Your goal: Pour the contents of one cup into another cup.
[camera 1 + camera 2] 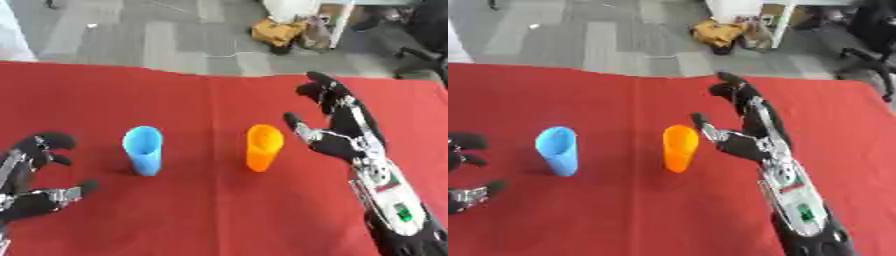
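1. Near the middle of the red-covered desk (219,210), the orange cup (263,147) is seen standing upright, with the blue cup (143,150) upright to its left and well apart from it.
2. Neither cup is touched by anything; what either holds cannot be told, since the insides are not shown clearly.
3. Just beside the orange cup, on its right, the right hand (337,137) is held with its fingers (322,90) spread and extended upward and the thumb pointed toward the cup, a gap being left between thumb and cup wall.
4. The step in hand is judged to be the approach to the grasp: the orange cup is being reached for and has not yet been taken.
5. For the next move, the right hand would need to be brought leftward until the cup sits between thumb and fingers, which would then be curled round its wall before any lift.
6. At the lower left corner, the left hand (35,192) is seen idle, its fingers loosely bent and holding nothing, apart from the blue cup.
7. Beyond the desk, grey floor (157,40) is visible.
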